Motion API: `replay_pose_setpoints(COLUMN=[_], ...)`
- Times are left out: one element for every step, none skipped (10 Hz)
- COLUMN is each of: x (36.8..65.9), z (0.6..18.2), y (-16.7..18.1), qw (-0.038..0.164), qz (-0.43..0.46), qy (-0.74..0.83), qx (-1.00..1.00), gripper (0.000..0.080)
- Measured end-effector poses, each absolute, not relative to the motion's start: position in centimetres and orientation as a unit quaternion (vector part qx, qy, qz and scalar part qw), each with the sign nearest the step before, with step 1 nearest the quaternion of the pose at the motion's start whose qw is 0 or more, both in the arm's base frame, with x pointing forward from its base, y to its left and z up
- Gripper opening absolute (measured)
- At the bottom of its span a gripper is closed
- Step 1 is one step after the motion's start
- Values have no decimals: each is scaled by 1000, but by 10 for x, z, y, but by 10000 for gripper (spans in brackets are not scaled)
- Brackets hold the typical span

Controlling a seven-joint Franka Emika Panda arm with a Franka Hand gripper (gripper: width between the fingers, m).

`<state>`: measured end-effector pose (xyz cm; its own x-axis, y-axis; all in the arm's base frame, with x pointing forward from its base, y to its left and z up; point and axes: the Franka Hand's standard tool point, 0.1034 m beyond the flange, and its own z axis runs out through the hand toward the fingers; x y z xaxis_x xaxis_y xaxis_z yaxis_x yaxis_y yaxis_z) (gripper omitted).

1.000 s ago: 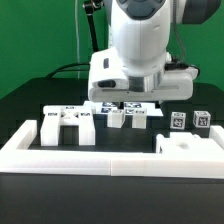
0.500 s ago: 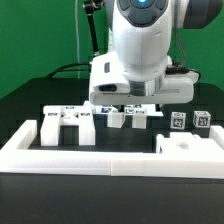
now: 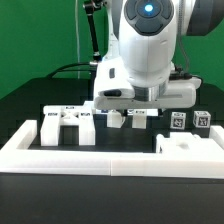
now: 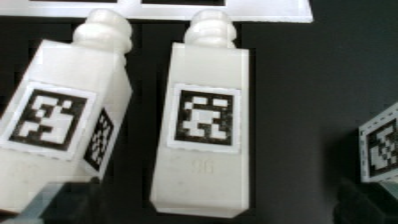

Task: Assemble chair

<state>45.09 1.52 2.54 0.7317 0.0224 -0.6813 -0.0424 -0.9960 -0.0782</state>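
The hand (image 3: 128,103) is wide open and holds nothing. It hangs right above a post (image 4: 210,120), next to its twin (image 4: 71,110), behind the low wall (image 3: 100,152). Go straight down and pinch the post's middle.

White tagged post (image 4: 210,120) beside second post (image 4: 71,115), slightly apart, tags up.

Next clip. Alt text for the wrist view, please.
Close-up of one white post lying beside a second post on a black surface, each bearing a square black-and-white tag and a rounded peg end. A third tagged piece shows partly at the frame's edge.
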Motion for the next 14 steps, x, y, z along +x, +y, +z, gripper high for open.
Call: replay_pose_setpoints(x=[450,448,444,442,440,438,435,431,429,427,426,426,425,425], z=[23,20,19,18,17,15,13,11,9,8,7,6,6,5], y=[16,17,18,18,18,18,17,17,17,17,17,17,17,18], qw=[45,44,44,44,43,43,43,43,43,43,43,43,43,43], qz=[365,363,366,368,369,371,372,375,378,380,381,381,382,382], qy=[4,3,2,2,2,2,3,3,3,3,3,3,3,3], qx=[-930,-931,-930,-929,-928,-928,-927,-926,-925,-924,-924,-923,-923,-923], gripper=[649,649,649,649,649,649,649,649,649,649,649,649,649,481])
